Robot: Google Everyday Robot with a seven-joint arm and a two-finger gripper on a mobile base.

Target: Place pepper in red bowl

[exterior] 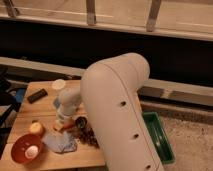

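Observation:
The red bowl [19,148] sits at the front left corner of the wooden table [30,111], with a pale round thing [31,151] inside it. My gripper [63,122] hangs low over the middle of the table, to the right of and behind the bowl, at the end of the big white arm [117,105]. A small slim red-orange shape that may be the pepper [61,126] lies right at the gripper's tip. I cannot tell whether the gripper holds it.
A round yellow-orange fruit [36,128] lies between gripper and bowl. A blue cloth [60,142] lies in front of the gripper, a dark purple bunch of grapes to its right. A black object [36,95] and a white disc [59,84] lie at the back. A green tray [161,136] stands right of the arm.

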